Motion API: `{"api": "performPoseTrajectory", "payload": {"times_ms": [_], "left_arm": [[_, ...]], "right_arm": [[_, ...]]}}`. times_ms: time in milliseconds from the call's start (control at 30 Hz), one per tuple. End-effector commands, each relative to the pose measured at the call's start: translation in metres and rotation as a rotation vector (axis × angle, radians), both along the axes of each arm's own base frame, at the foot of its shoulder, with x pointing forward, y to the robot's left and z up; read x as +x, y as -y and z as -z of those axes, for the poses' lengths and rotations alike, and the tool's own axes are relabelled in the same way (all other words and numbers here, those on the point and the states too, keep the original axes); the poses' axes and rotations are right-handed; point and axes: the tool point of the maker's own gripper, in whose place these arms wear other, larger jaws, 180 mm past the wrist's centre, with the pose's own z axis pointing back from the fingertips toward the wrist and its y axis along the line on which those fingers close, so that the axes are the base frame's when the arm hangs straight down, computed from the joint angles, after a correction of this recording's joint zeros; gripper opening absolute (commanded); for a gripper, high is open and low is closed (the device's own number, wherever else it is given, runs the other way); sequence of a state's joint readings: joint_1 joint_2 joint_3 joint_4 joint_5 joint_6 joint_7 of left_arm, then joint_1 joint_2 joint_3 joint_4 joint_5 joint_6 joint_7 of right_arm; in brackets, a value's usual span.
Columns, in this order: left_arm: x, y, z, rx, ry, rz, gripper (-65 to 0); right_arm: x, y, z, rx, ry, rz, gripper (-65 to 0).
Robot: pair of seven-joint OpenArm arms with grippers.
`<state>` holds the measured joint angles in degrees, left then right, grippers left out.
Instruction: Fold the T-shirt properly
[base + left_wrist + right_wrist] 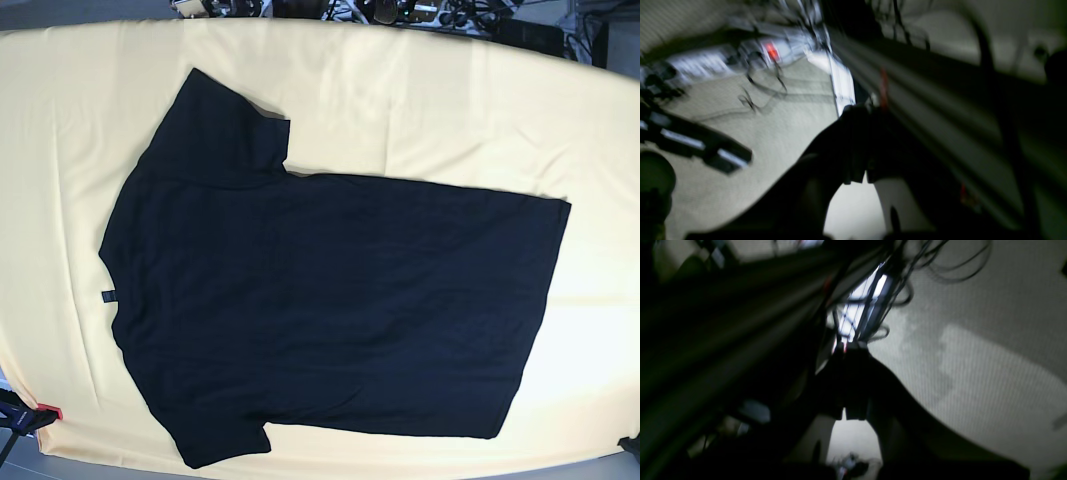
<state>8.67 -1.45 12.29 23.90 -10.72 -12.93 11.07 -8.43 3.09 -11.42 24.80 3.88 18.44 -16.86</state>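
**Black T-shirt laid flat, both arms withdrawn from the table**

Seen from the base view, left to right: the collar end of the T-shirt (320,300) lies near the left edge of the pale yellow cloth (430,110), with one sleeve pointed toward the far left corner and the other toward the near left corner. The body is spread flat across the middle, plain side up, and the hem is angled near the right edge. No fold appears to have been made yet.

Neither arm is seen over the cloth. In the blurred wrist views, the left gripper (858,146) and the right gripper (850,386) are shown as dark shapes with the jaws seemingly drawn together on nothing, above a floor strewn with cables.

A neat first fold would likely be achieved if matching points along one long side were pinched and carried over evenly.
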Motion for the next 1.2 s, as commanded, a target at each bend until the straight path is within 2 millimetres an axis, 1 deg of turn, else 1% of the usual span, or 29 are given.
{"api": "performPoseTrajectory", "payload": {"times_ms": [0, 67, 100, 167, 233, 267, 333, 400, 467, 533, 600, 667, 733, 800, 900, 967, 1000, 1100, 1167], "left_arm": [[-0.011, 0.009, -0.004, -0.038, -0.024, 0.013, -65.0], [-0.035, 0.009, -0.01, -0.065, -0.065, 0.042, -65.0], [-0.048, 0.007, -0.013, -0.07, -0.076, 0.049, -65.0], [-0.069, 0.001, -0.021, -0.074, -0.08, 0.055, -65.0], [-0.083, -0.007, -0.03, -0.074, -0.068, 0.061, -65.0], [-0.088, -0.014, -0.036, -0.07, -0.056, 0.07, -65.0], [-0.098, -0.027, -0.05, -0.066, -0.041, 0.086, -65.0], [-0.107, -0.033, -0.068, -0.081, -0.034, 0.083, -65.0], [-0.114, -0.039, -0.087, -0.093, -0.025, 0.108, -65.0], [-0.118, -0.047, -0.107, -0.1, 0.003, 0.156, -65.0], [-0.12, -0.054, -0.129, -0.111, 0.035, 0.205, -65.0], [-0.117, -0.06, -0.151, -0.117, 0.075, 0.262, -65.0], [-0.108, -0.069, -0.171, -0.081, 0.125, 0.344, -65.0], [-0.093, -0.077, -0.189, -0.036, 0.182, 0.422, -65.0], [-0.064, -0.088, -0.218, 0.011, 0.288, 0.497, -65.0], [-0.041, -0.096, -0.235, 0.042, 0.358, 0.515, -65.0], [-0.028, -0.101, -0.242, 0.061, 0.394, 0.519, -65.0], [0.018, -0.115, -0.263, 0.127, 0.524, 0.523, -65.0], [0.049, -0.123, -0.278, 0.176, 0.615, 0.519, -65.0]], "right_arm": [[-0.013, 0.005, -0.001, -0.001, -0.032, -0.007, -65.0], [-0.047, 0.008, -0.003, 0.013, -0.094, -0.019, -65.0], [-0.069, 0.009, -0.006, 0.024, -0.13, -0.023, -65.0], [-0.106, 0.013, -0.013, 0.045, -0.183, -0.03, -65.0], [-0.137, 0.017, -0.023, 0.061, -0.211, -0.045, -65.0], [-0.149, 0.021, -0.029, 0.06, -0.215, -0.051, -65.0], [-0.17, 0.03, -0.041, 0.045, -0.222, -0.054, -65.0], [-0.184, 0.039, -0.057, 0.019, -0.227, -0.036, -65.0], [-0.193, 0.041, -0.076, 0.018, -0.225, -0.036, -65.0], [-0.195, 0.043, -0.096, 0.019, -0.198, -0.07, -65.0], [-0.192, 0.04, -0.119, 0.024, -0.15, -0.09, -65.0], [-0.184, 0.037, -0.144, 0.035, -0.085, -0.111, -65.0], [-0.168, 0.039, -0.169, 0.032, -0.009, -0.145, -65.0], [-0.148, 0.047, -0.192, -0.01, 0.082, -0.204, -65.0], [-0.112, 0.066, -0.222, -0.126, 0.227, -0.281, -65.0], [-0.088, 0.076, -0.239, -0.189, 0.313, -0.31, -65.0], [-0.071, 0.082, -0.245, -0.223, 0.364, -0.319, -65.0], [-0.03, 0.106, -0.265, -0.342, 0.494, -0.342, -65.0], [-0.004, 0.118, -0.279, -0.386, 0.595, -0.362, -65.0]]}}
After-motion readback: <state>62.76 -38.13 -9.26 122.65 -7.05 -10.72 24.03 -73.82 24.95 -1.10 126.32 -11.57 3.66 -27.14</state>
